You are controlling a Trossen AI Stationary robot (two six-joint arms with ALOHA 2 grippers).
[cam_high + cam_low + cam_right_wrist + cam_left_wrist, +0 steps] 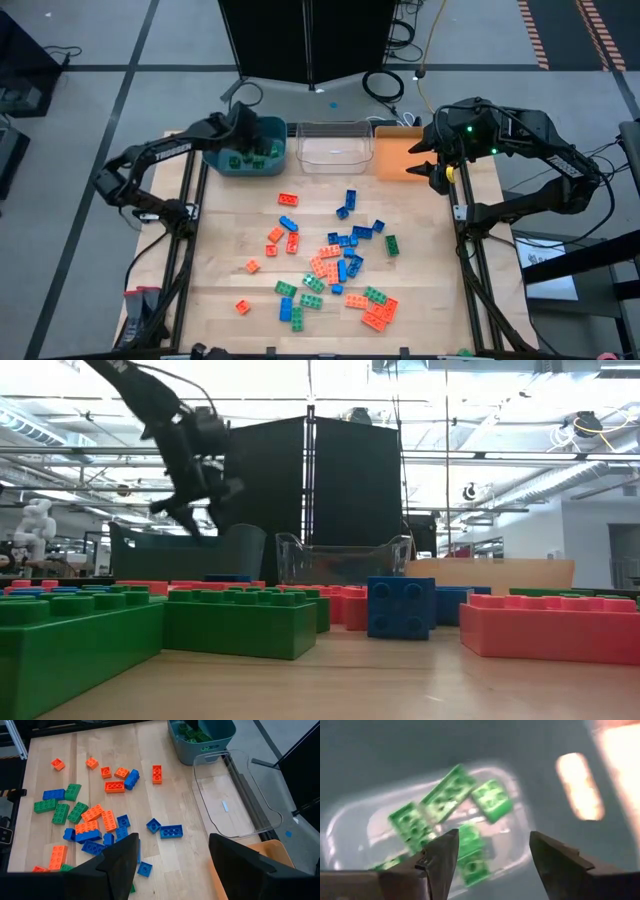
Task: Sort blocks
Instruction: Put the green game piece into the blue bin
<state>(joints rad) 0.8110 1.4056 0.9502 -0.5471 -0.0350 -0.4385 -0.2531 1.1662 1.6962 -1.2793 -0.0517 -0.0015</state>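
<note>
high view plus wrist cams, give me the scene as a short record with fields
left gripper: open above the teal bin, nothing between the fingers
teal bin contents: green blocks
right gripper: open, empty, over the orange bin
clear bin: no blocks visible
table: mixed green, blue and orange-red blocks unsorted

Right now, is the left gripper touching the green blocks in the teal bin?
Apart. In the left wrist view the left gripper stands open and empty above the green blocks lying in the teal bin.
</note>
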